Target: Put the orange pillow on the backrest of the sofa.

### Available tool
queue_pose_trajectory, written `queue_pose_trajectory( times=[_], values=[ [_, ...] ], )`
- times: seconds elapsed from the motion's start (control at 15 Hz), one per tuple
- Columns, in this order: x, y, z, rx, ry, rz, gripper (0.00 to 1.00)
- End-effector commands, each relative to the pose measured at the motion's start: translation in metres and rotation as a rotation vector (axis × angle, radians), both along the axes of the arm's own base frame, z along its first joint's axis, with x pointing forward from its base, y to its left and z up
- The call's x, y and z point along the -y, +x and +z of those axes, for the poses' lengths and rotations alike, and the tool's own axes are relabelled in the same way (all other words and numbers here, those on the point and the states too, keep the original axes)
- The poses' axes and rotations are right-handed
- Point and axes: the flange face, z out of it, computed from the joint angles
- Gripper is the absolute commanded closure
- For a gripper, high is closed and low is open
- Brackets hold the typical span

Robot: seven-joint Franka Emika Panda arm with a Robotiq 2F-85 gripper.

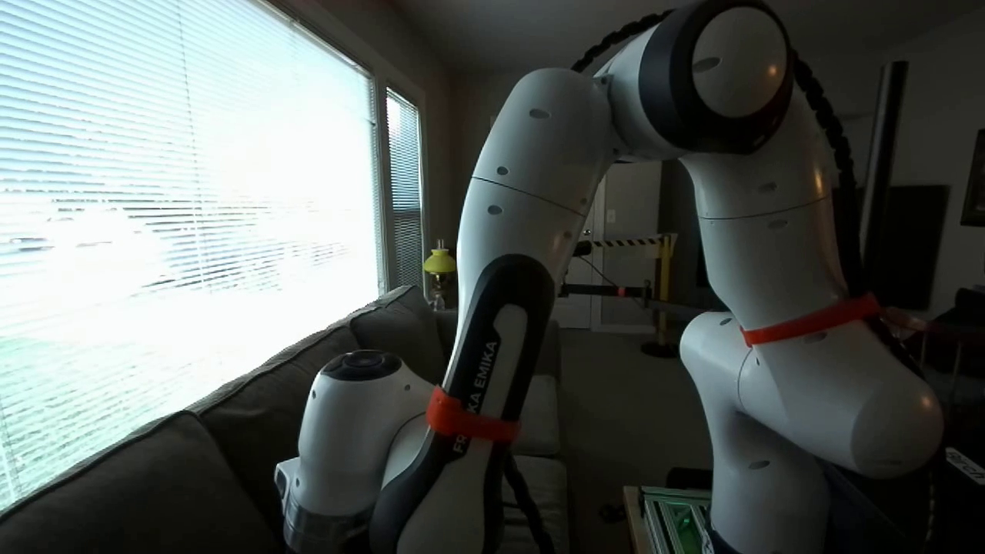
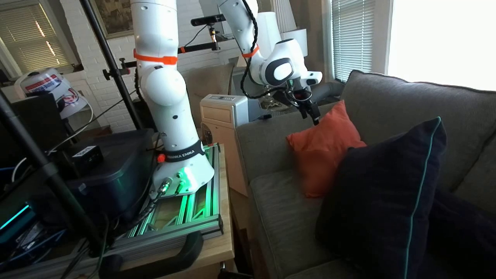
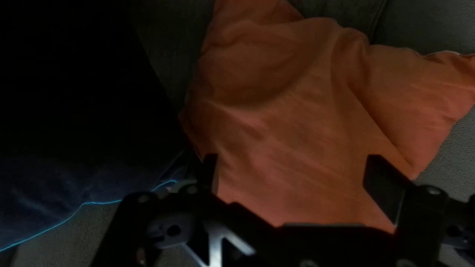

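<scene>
In an exterior view, the orange pillow (image 2: 323,151) sits on the seat (image 2: 283,209), at the far end, in the corner between the armrest (image 2: 267,143) and the grey-brown backrest of the sofa (image 2: 407,104). A large dark cushion (image 2: 379,201) with blue-green piping stands nearer and hides part of the pillow's right side. The white robot arm (image 2: 166,97) reaches in from the left, its black fingers (image 2: 313,112) pointing down at the pillow's upper left edge. With the pillow down on the seat, the placing is not yet done.

In the wrist view, the fingers stand wide apart, one on the left and one on the right, with no fabric pinched between them. The pillow's wrinkled face spreads out beyond them and shows through the gap; the dark cushion is on the left. The light is dim, so whether either finger touches the fabric is hard to say. The step in hand looks like lining up for a grasp, so the task seems to be near its start.

In an exterior view, the arm takes up the middle and bends down on the left, in front of the backrest, which runs from near left to far beneath a bright window (image 1: 192,192). The pillow and the fingers are out of sight here. What seems left: closing on the fabric, lifting, raising the pillow to the backrest, and letting go.
</scene>
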Motion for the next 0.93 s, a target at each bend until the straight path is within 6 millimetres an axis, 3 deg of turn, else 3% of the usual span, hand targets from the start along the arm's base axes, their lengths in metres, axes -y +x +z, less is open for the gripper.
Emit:
queue_pose_trajectory(
  times=[0.0,0.87],
  values=[
    [-0.016,0.012,-0.007,-0.019,-0.01,-0.02,0.0],
    [-0.059,0.035,-0.043,-0.212,-0.072,-0.146,0.0]
  ],
)
